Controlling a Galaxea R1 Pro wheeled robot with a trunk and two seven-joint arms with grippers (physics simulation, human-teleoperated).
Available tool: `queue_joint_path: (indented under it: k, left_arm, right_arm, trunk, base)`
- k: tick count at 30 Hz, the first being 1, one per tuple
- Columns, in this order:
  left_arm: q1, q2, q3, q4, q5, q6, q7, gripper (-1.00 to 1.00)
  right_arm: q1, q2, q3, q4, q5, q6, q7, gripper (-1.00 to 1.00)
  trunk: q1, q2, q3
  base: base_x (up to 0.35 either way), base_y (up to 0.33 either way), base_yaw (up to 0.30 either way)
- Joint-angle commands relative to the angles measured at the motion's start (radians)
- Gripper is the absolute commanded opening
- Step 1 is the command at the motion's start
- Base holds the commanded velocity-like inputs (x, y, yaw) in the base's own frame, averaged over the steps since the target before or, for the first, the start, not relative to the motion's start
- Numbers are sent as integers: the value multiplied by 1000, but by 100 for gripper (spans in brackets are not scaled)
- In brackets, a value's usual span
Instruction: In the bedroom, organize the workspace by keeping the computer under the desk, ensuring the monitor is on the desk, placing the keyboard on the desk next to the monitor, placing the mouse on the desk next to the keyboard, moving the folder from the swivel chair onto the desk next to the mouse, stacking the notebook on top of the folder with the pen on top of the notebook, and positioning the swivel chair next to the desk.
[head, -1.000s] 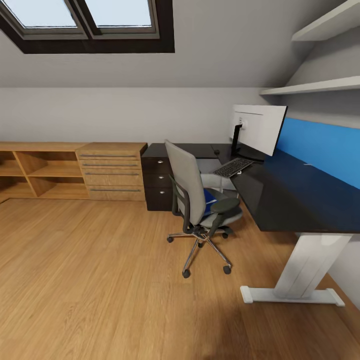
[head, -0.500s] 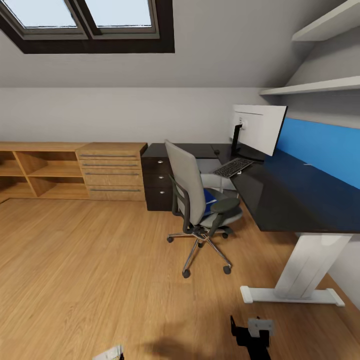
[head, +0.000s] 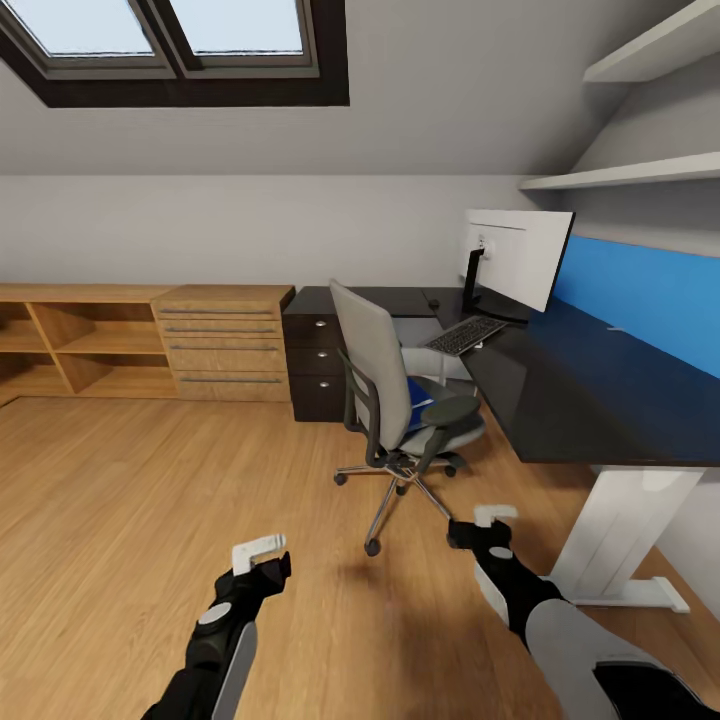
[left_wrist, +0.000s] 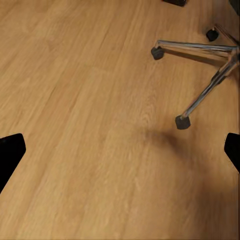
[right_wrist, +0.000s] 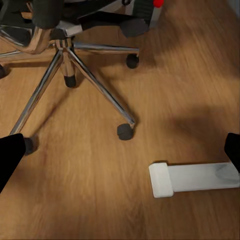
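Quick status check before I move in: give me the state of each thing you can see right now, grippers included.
Swivel chair: upright on the floor, seat turned toward the desk.
Folder: blue, lying on the chair seat.
Monitor: standing on the desk.
Keyboard: flat on the desk in front of the monitor.
Left gripper: open, empty, above the floor.
Right gripper: open, empty, near the chair base.
Drawer unit: drawers closed.

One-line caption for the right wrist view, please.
Open right end effector above wood floor, facing the swivel chair base casters and the desk's white foot.
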Motion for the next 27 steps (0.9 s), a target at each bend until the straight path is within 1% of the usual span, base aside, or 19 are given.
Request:
queue_joint_path:
  k: [1,5,6,9,10,11,12,13,15,16,18,19,27]
  left_arm:
    - [-3,0,-4,-5,10,9,8,100]
    - [-8,0,-12,-20,9,22,7,100]
    - [11,0,-16,-75,8,26,6,100]
    - [53,0,-27,-149,8,27,4,100]
    - [92,0,-45,-197,8,26,2,100]
    - [174,0,-101,-251,6,23,2,100]
    - [186,0,-112,-258,6,23,2,100]
    - [204,0,-135,-269,6,21,3,100]
    - [215,0,-164,-275,6,14,5,100]
    - [227,5,-229,-282,5,-9,9,100]
    - [230,8,-248,-284,5,-19,11,100]
    - [233,11,-267,-286,5,-30,13,100]
    - [235,13,-279,-287,5,-36,14,100]
  right_arm:
    - [-10,1,-2,4,3,6,-4,100]
    - [-34,12,-4,12,4,27,-6,100]
    - [-40,18,-8,15,3,30,-6,100]
    - [-43,21,-10,17,2,25,-5,100]
    - [-44,21,-12,18,1,23,-5,100]
    - [-44,20,-17,17,-29,21,-6,100]
    - [-45,19,-19,16,-44,20,-5,100]
    - [-45,17,-21,14,-75,19,-3,100]
    - [-45,15,-21,13,-102,17,0,100]
    - [-43,13,-21,8,-128,16,11,100]
    - [-43,11,-21,5,-134,15,17,100]
    - [-42,6,-21,1,-141,16,22,100]
    - [-42,-1,-21,-2,-150,14,26,100]
  trunk:
    - [0,0,-1]
    - [0,0,-1]
    - [0,0,-1]
    - [0,0,-1]
    - [0,0,-1]
    - [0,0,-1]
    - [0,0,-1]
    - [0,0,-1]
    - [0,0,-1]
    - [4,-7,-4]
    - [11,-21,-10]
    - [15,-28,-14]
    - [46,-84,-39]
  base:
    - [0,0,0]
    - [0,0,0]
    - [0,0,0]
    - [0,0,0]
    - [0,0,0]
    - [0,0,0]
    - [0,0,0]
    - [0,0,0]
    - [0,0,0]
    - [0,0,0]
    - [0,0,0]
    - [0,0,0]
    - [0,0,0]
